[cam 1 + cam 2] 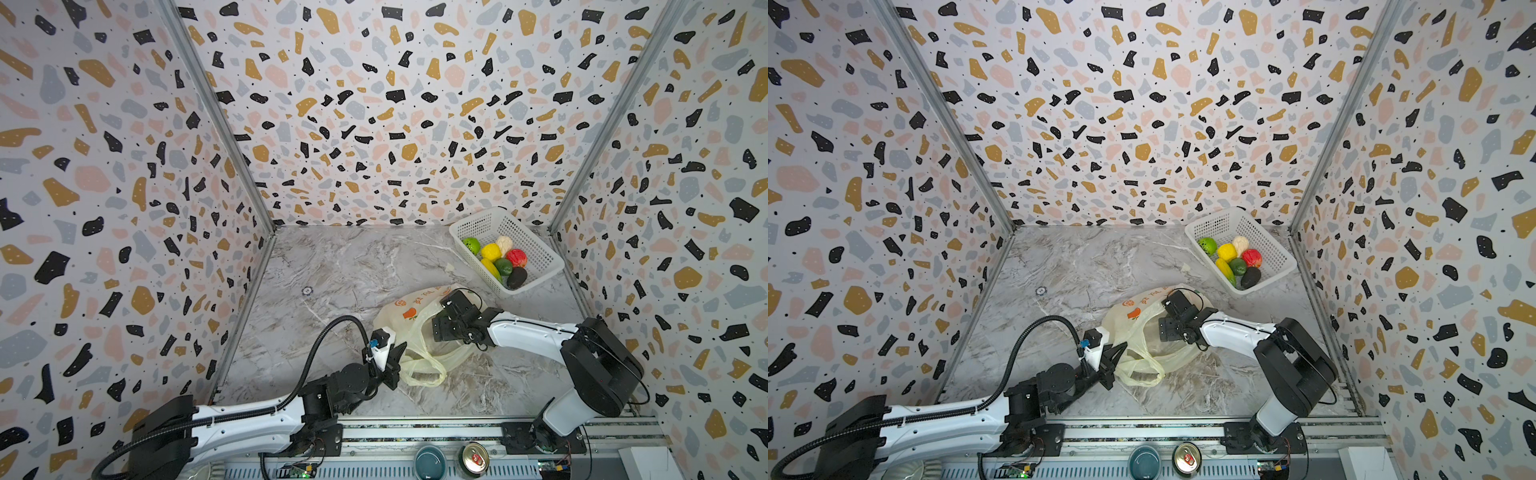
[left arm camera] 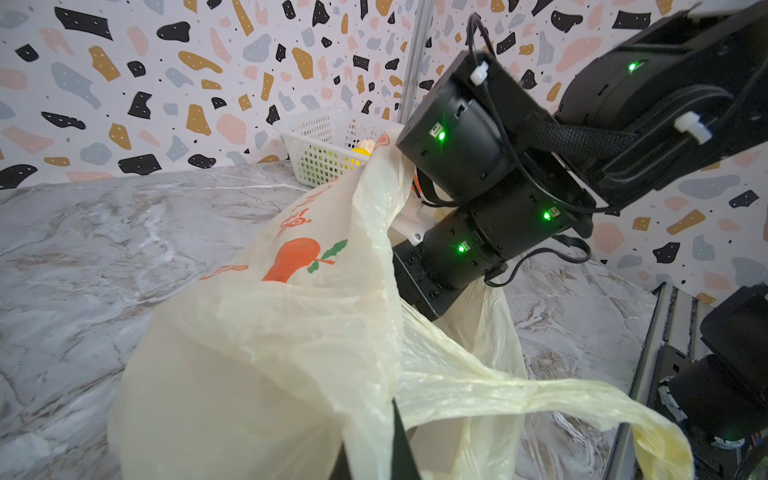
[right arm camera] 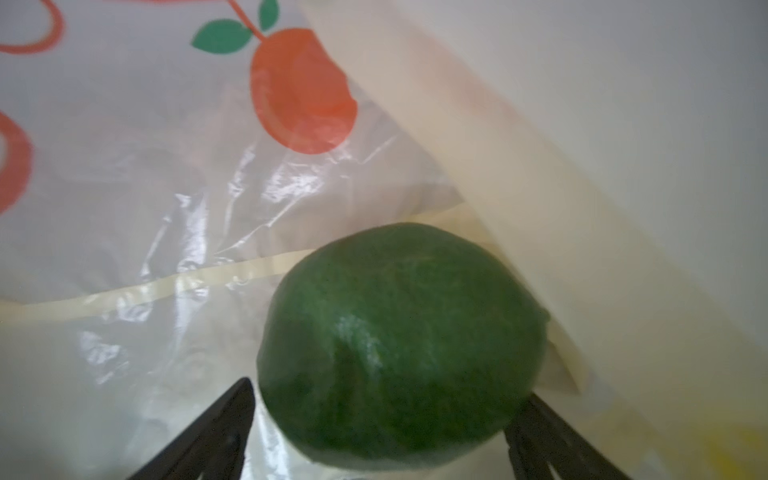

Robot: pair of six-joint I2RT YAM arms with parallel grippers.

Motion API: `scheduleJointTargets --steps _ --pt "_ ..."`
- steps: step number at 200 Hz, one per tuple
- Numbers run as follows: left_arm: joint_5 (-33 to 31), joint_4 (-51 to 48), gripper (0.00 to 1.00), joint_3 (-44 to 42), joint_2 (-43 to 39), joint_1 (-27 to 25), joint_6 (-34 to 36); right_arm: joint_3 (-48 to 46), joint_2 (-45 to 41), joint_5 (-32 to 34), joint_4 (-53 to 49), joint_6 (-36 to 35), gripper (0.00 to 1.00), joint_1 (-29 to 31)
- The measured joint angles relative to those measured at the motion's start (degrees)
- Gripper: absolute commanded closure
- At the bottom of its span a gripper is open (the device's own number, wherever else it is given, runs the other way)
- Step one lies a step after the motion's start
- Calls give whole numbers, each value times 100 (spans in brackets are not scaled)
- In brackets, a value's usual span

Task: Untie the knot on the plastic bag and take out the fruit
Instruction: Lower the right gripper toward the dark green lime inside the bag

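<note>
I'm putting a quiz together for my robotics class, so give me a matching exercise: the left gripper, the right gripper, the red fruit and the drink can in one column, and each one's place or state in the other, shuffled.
1. left gripper
2. right gripper
3. red fruit
4. drink can

A. in the white basket
B. open around a dark green fruit inside the bag
C. next to the teal bowl
D. shut on the plastic bag

Pairs: 1-D, 2-B, 3-A, 4-C
</note>
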Motion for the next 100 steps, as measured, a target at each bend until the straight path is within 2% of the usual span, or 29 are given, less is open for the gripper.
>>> scheduleJointTargets --steps 48,82,100 --pt "92 79 100 0 216 -11 94 -68 0 -581 417 -81 6 57" --pt "101 111 100 0 212 -11 142 -52 -57 -586 417 -212 6 114" --pt "96 109 100 0 188 -11 149 55 -33 -555 339 -264 1 114"
